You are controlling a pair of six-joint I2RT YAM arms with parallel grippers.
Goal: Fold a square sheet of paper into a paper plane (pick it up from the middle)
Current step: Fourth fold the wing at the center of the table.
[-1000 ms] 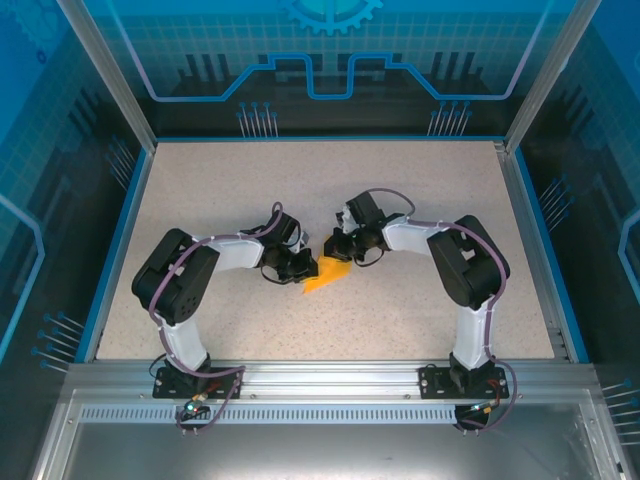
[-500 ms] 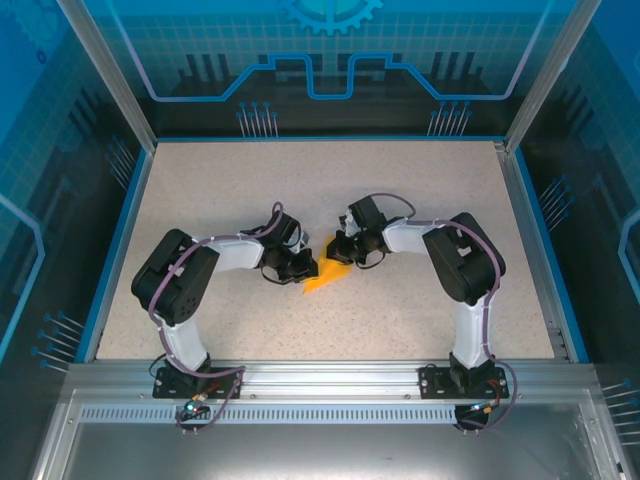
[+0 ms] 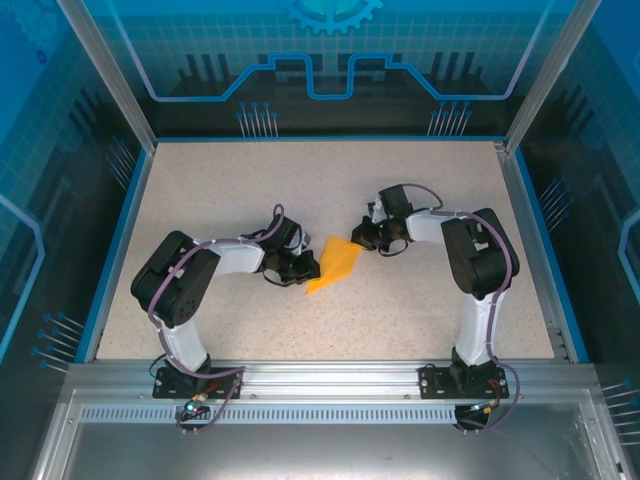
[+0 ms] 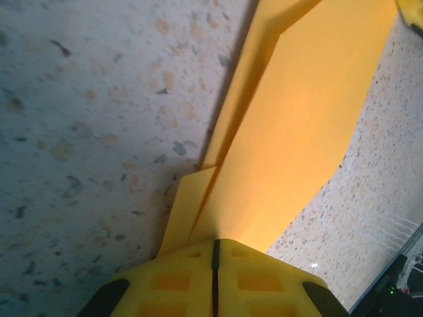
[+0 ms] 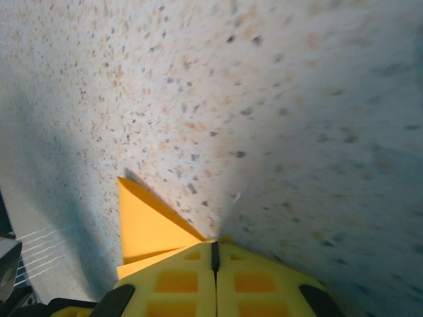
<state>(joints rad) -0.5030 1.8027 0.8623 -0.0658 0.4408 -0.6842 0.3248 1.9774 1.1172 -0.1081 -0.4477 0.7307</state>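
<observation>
- Left end effector (image 4: 213, 244): fingers together, tips on the folded sheet of paper (image 4: 297, 132). We cannot tell whether it is pinched or merely pressed.
- Right end effector (image 3: 366, 236): fingers together, just beside the sheet's upper-right corner.
- Sheet lies mid-frame on the worktop (image 3: 220, 190), flaps layered.
- Our judgement: mid-fold, creasing. Next, the right takes a free edge while the left anchors.

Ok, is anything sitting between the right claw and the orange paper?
Nothing visible. The right claw is closed right at a corner of the paper, which lies on the speckled table. The left claw clamps the opposite end.
</observation>
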